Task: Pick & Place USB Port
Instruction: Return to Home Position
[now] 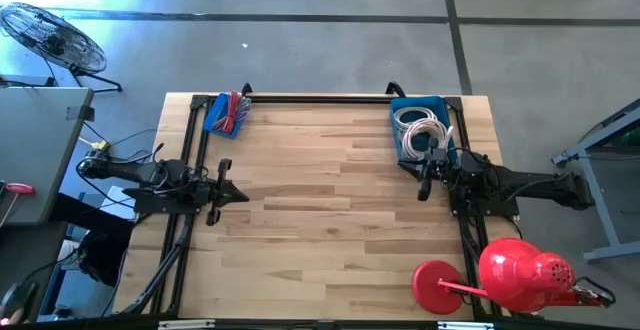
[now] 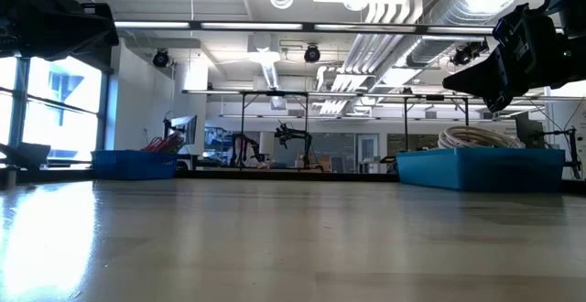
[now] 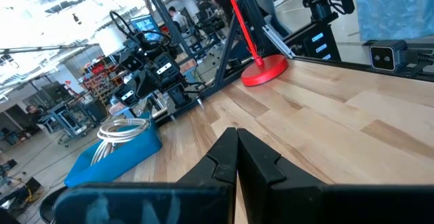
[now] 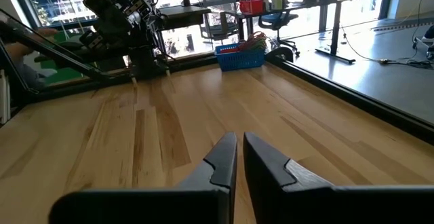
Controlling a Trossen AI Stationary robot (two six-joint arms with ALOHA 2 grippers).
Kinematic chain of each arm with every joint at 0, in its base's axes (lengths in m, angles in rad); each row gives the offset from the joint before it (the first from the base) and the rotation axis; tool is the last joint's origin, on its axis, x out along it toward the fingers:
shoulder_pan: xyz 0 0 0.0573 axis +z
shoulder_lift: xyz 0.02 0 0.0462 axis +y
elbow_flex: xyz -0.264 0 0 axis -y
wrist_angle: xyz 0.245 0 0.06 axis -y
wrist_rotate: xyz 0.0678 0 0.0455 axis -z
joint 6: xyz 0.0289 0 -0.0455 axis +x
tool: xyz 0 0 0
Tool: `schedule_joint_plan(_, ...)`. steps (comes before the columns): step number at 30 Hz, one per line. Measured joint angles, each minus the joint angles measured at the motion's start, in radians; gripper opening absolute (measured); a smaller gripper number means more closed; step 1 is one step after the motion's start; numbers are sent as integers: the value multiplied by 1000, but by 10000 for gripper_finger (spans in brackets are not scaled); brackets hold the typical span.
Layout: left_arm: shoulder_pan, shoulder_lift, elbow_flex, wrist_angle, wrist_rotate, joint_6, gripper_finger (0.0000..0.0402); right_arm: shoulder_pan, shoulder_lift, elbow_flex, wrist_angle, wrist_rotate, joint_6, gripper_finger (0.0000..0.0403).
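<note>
The cables (image 1: 234, 110) in the left blue bin (image 1: 214, 121) at the table's far left corner are too small to tell apart. The right gripper (image 1: 424, 190) hides the right blue bin's (image 1: 420, 103) near end

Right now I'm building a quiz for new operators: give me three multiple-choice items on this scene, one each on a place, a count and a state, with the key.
1. Where does the white coiled cable lie? A. In the blue bin beside the right gripper. B. On the floor. C. On bare wood.
2. How many blue bins stand on the table? A. One. B. Two. C. Three.
3. The fingers of the left gripper are: A. shut, empty. B. shut on a cable. C. spread wide.
1 A: the high view shows the coil inside that bin. 2 B: the other bin holds red cables. 3 A: the left wrist view shows them together, nothing between.
</note>
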Motion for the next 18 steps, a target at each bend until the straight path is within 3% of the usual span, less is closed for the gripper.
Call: schedule_joint_plan(18,0,0,0,0,0,0,1,0,0,0,0,0,0,17)
